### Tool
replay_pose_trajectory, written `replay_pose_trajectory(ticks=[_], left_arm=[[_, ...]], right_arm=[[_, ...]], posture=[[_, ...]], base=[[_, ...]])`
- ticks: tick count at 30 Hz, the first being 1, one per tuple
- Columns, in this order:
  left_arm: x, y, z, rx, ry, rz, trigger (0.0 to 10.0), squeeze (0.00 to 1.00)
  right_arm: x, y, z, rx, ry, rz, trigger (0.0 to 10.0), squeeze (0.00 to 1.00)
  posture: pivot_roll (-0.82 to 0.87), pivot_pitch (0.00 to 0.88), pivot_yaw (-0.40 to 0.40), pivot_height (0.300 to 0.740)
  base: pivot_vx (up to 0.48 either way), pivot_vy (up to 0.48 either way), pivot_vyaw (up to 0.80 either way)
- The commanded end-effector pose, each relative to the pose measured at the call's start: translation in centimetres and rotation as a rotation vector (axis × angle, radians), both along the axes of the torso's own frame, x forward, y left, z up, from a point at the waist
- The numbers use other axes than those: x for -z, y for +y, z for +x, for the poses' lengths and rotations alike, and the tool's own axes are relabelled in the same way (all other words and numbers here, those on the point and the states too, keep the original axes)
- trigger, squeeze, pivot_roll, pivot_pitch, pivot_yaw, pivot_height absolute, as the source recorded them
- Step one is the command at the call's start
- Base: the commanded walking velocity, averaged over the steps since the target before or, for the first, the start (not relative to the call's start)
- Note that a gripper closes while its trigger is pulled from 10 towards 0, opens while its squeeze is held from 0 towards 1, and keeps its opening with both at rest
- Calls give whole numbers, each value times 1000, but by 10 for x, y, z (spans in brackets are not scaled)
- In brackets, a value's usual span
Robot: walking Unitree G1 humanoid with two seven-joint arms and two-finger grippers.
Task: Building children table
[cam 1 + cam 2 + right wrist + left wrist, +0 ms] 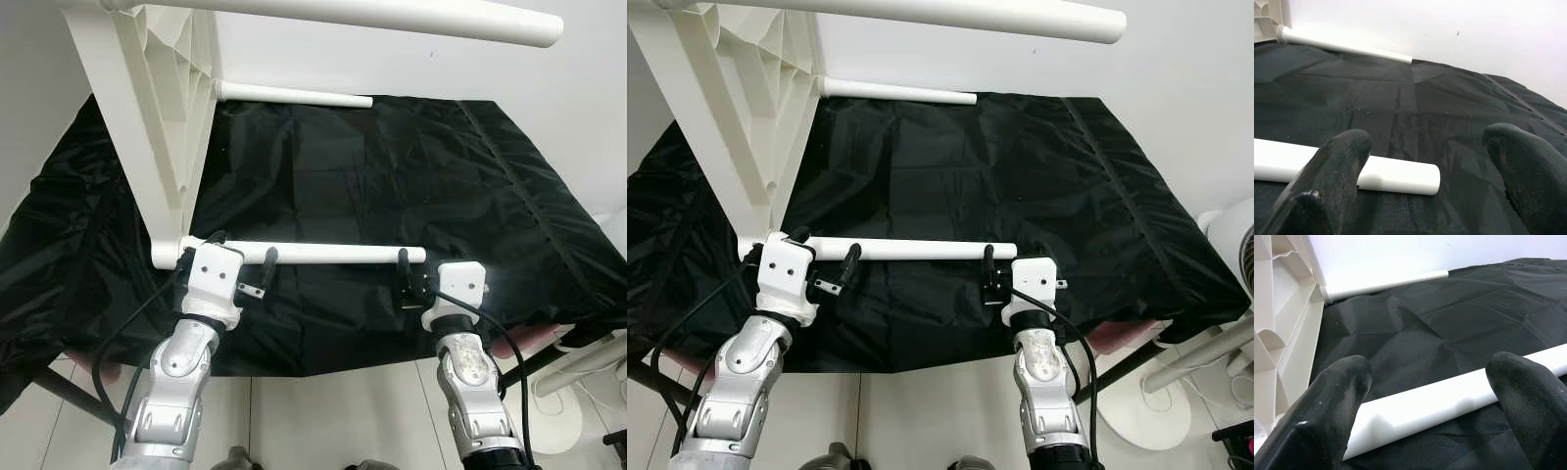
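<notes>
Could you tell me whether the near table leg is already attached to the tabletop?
Apparently attached: the near leg meets the tipped white tabletop's corner.

No writing, label, brand mark or number can be read anywhere; the white table frame [157, 127], its white legs [323, 254] and the black cloth [392, 176] under them are all plain and unmarked.

I'm getting bright, even light and sharp head views; the white leg [333, 255] is glaring against the black cloth [392, 176], and the fingertips [1337, 396] are blurring close to the wrist cameras.
</notes>
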State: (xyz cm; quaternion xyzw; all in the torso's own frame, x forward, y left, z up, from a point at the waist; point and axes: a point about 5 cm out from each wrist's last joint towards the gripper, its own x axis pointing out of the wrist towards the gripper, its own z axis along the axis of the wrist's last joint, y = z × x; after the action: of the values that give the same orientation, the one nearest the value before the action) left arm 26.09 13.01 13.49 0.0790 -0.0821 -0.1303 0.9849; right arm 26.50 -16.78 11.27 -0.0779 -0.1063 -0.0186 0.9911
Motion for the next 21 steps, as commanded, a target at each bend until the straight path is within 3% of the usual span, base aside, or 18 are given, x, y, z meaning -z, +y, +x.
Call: replay_pose_trajectory(ticks=[1, 6, 9, 11, 14, 17, 18, 20, 21], left_arm=[[0, 3, -1, -42, -11, -2, 10000, 0], [-1, 2, -1, -38, -1, -19, 10000, 0], [-5, -12, -2, 19, 50, -95, 10000, 0], [-13, -33, -6, 115, 97, -192, 10000, 0], [-14, -40, -7, 135, 137, -227, 10000, 0], [-15, -39, 1, 113, 262, -374, 10000, 0], [-15, -39, 1, 113, 262, -374, 10000, 0], [-16, -37, 2, 117, 305, -441, 10000, 0], [-16, -37, 0, 123, 306, -433, 10000, 0]], right_arm=[[6, 0, -1, -1, 25, -3, 10000, 0], [7, -1, -2, 2, 29, -13, 10000, 0], [-1, 1, 2, -5, 3, -38, 10000, 0], [-15, 2, 8, -7, -46, -44, 10000, 0], [-24, 2, 12, -6, -76, -48, 10000, 0], [-63, 2, 22, 3, -233, -136, 10000, 0], [-63, 2, 22, 3, -233, -136, 10000, 0], [-86, 3, 23, 32, -354, -243, 10000, 0], [-97, 6, 22, 50, -428, -312, 10000, 0]], posture=[[-9, 7, -7, 740], [-10, 9, -8, 740], [-7, 8, -12, 740], [-9, 7, -11, 740], [-9, 5, -10, 740], [-11, 3, -8, 740], [-11, 3, -8, 740], [-9, 9, -6, 740], [-8, 10, -7, 740]], base=[[0, 0, 0], [0, 0, 0], [0, 0, 0], [0, 0, 0], [0, 0, 0], [0, 0, 0], [0, 0, 0], [0, 0, 0], [0, 0, 0]])
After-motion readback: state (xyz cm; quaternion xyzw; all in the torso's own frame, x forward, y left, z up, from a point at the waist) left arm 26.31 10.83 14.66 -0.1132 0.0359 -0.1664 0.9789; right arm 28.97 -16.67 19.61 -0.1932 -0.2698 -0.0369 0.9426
